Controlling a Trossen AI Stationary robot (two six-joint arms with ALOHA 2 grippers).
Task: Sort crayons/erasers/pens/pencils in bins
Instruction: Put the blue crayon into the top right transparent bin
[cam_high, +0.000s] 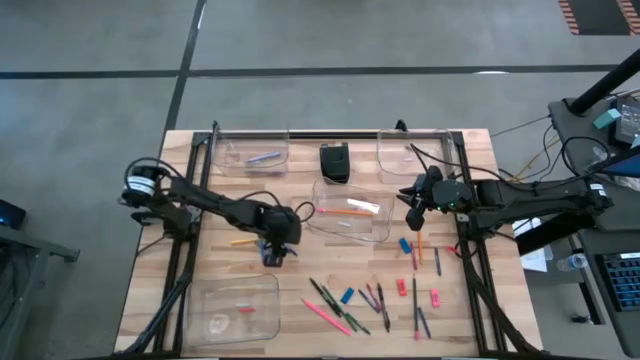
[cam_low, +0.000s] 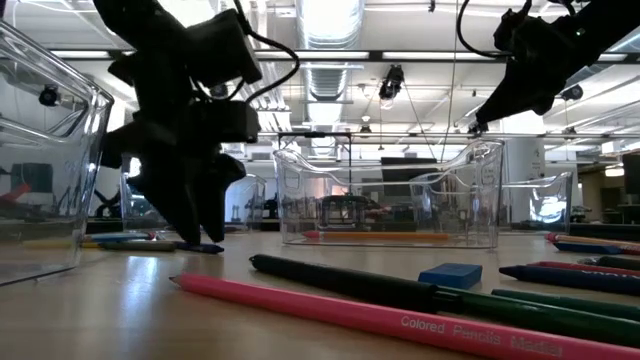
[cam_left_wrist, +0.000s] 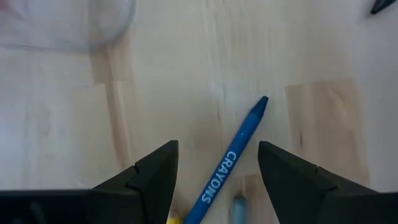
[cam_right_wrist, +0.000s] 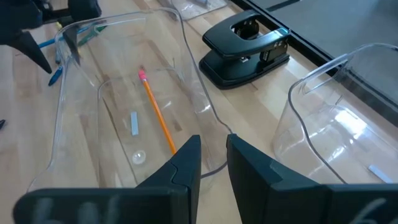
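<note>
My left gripper (cam_left_wrist: 217, 165) hung wide over a blue crayon (cam_left_wrist: 231, 163) beside the centre bin (cam_high: 381, 229), right gripper (cam_right_wrist: 213, 155) nearly closed and empty above that bin's rim; few items were binned, most sticks (cam_high: 345, 308) and erasers (cam_high: 403, 288) lay loose.

Bare wood (cam_high: 300, 265) (bins (cam_high: 352, 209) around)

A pale wooden worktop (cam_high: 300, 270) carries four clear bins (cam_high: 350, 210) — two at the far edge, one in the middle, one at the near left corner. A black hole punch sits between the far bins. Pencils (cam_high: 325, 315), pens (cam_high: 437, 262), erasers (cam_high: 347, 296) and a blue crayon (cam_left_wrist: 233, 158) lie loose on the wood.
</note>
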